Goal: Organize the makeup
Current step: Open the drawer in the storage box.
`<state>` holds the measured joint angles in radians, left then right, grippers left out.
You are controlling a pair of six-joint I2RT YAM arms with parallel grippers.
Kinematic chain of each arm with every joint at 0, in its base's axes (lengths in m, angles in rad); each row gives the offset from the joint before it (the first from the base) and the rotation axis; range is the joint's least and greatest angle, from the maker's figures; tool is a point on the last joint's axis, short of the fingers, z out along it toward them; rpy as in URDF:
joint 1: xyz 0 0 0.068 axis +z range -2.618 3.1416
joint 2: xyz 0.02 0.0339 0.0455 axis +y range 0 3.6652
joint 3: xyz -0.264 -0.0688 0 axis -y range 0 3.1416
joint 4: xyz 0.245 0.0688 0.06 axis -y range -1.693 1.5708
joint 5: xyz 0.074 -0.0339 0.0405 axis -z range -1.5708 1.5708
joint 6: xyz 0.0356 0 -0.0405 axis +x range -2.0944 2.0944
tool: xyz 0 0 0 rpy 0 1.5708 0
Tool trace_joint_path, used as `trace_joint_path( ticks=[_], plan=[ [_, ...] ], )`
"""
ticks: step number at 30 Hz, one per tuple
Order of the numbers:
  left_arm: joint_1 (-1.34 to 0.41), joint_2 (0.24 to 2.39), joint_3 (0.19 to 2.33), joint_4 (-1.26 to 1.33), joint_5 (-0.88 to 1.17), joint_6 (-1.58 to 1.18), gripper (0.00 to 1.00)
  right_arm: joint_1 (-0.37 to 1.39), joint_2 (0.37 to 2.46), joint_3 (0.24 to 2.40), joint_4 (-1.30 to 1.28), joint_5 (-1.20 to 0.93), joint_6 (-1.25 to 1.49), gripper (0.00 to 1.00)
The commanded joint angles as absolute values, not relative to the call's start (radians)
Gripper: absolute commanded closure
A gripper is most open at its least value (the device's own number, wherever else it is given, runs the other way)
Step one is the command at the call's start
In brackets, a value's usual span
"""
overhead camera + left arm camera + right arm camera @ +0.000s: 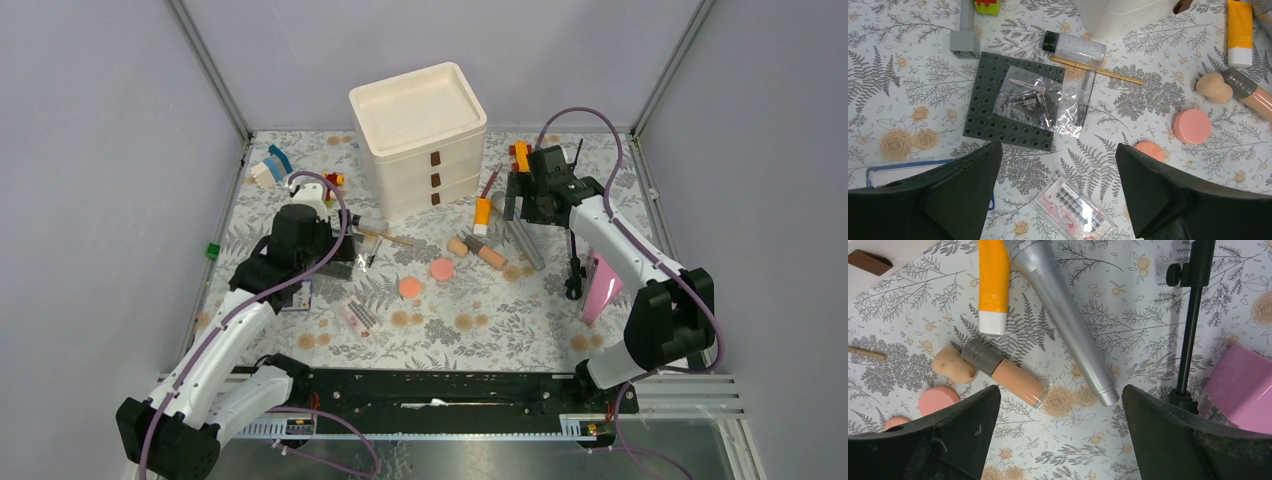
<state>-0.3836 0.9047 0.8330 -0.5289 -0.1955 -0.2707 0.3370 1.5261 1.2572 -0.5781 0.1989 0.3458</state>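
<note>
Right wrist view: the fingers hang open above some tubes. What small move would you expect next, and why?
Probably a short descent onto the silver-grey tube. The right gripper hangs open and empty above it. The tube's lower end lies between the open jaws, and the beige tube beside it lies apart.

Robot lab cell, judging by grey panels (90, 150) on aluminium posts (210, 70), floral counter (480, 330), mounting rail (430, 385) at 6 o'clock.

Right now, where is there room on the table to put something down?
Bare cloth lies between the pink discs and the black rail in front. It is crowded beside the drawers, around the orange tube and silver-grey tube.
</note>
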Motion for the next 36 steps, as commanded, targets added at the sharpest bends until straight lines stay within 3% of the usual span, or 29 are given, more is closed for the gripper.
trace_joint_path(
  ticks=[1, 17, 36],
  plan=[
    [-0.351, 0.899, 0.850, -0.494, -0.209, -0.276, 0.05, 0.333, 1.480, 1.246, -0.541, 0.151, 0.276, 0.01],
    [-0.314, 0.937, 0.858, -0.488, -0.170, -0.275, 0.03, 0.333, 1.387, 1.108, -0.391, 0.075, 0.287, 0.01],
    [-0.314, 1.073, 1.162, -0.538, -0.035, -0.431, 0.01, 0.332, 1.278, 0.978, -0.262, -0.031, 0.333, 0.01]
  ],
)
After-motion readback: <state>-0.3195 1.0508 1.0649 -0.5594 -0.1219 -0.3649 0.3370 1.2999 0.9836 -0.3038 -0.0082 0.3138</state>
